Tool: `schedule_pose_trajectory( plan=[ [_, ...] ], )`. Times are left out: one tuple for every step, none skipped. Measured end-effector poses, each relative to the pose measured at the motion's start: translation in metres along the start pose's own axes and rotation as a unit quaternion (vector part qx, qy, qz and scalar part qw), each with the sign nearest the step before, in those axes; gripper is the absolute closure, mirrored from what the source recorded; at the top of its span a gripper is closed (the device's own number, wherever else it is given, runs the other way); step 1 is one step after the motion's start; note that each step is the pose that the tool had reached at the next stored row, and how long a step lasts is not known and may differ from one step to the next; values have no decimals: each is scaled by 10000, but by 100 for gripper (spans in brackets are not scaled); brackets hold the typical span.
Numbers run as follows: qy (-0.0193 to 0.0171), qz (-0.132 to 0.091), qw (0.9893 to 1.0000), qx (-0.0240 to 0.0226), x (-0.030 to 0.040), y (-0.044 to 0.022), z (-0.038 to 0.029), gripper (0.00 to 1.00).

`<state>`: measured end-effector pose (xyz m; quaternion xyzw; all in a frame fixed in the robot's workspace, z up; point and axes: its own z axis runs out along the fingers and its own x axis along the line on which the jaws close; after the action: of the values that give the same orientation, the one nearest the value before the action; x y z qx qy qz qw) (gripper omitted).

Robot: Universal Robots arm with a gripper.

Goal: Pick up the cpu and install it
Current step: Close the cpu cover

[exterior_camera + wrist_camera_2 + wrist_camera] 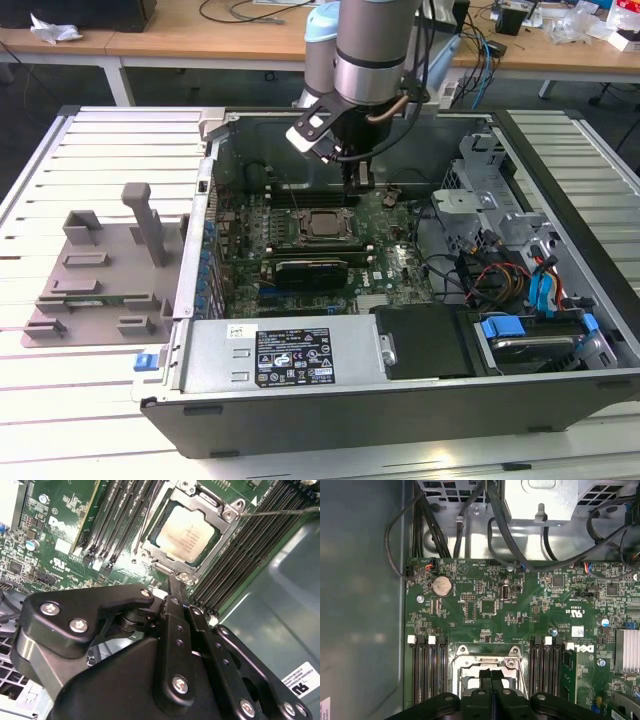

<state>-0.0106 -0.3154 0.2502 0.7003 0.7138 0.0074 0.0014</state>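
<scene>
**Chip seated in the socket, arm empty above it**

In the exterior view the arm reaches down into the open computer case (420,420), and the gripper (358,178) hangs over the far part of the green motherboard (395,262). Just beside it, the cpu (322,224) lies as a pale square inside the socket (322,208). The grey fixture plate (95,290) sits outside the case on the exterior view's left, and I can see no chip on it.

The second wrist view is the clearest. The silvery top of the chip lies flat and square within the metal frame, between the banks of memory slots (115,525). The black fingers are drawn together with nothing between them, their tips at the frame's edge and clear of the chip. A thin lever wire (280,511) stretches away from the frame, but I cannot tell whether the frame is locked down.

In the first wrist view the closed fingers stand in front of the socket's middle, with its frame showing on either side.

By my reckoning the pick-up and placing are done. Any clamping of the frame is what may remain.
</scene>
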Motion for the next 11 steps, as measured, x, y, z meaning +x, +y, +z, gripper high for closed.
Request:
schedule_pose_trajectory(
  plan=[
    [0, 0, 10000, 0, 0, -12, 1, 89],
    [0, 0, 10000, 0, 0, -26, 3, 89],
    [0, 0, 10000, 0, 1, -44, 4, 89],
    [0, 0, 10000, 0, 1, -64, 4, 89],
    [1, 0, 10000, 0, 2, -73, 5, 89],
    [1, 0, 10000, 0, 2, -81, 5, 89],
    [0, 0, 10000, 0, 2, -95, 5, 89],
    [0, 0, 10000, 0, 2, -101, 5, 89],
    [0, 0, 10000, 0, 2, -106, 5, 89],
    [0, 0, 10000, 0, 2, -118, 5, 89],
    [0, 0, 10000, 0, 3, -130, 5, 89]
  ],
)
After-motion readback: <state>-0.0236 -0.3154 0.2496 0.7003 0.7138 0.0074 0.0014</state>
